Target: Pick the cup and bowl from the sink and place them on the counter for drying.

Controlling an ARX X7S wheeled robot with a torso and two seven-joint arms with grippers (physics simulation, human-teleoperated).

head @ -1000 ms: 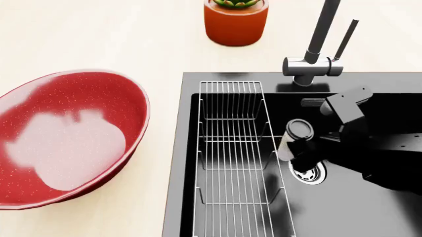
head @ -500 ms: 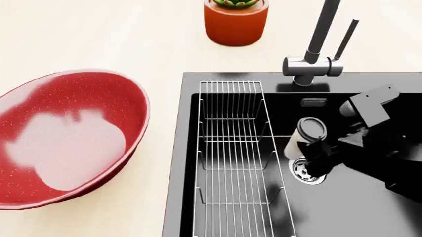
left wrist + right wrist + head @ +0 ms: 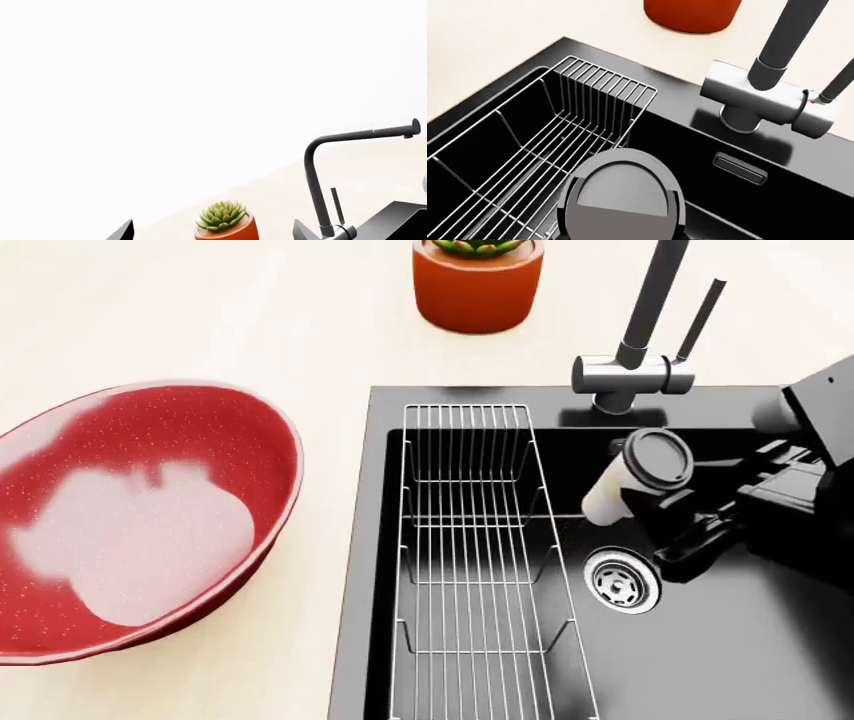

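The bowl (image 3: 134,515) sits on the counter (image 3: 200,310) by its left edge, so half is done. My right gripper (image 3: 654,515) is clamped on the cup (image 3: 638,475), raised over the sink (image 3: 721,660). My left gripper is empty.

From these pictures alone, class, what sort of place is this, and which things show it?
Most likely a kitchen, rendered in a simulator. The clues: a black sink with a wire rack, a tall faucet, and a pale counter holding a red bowl.
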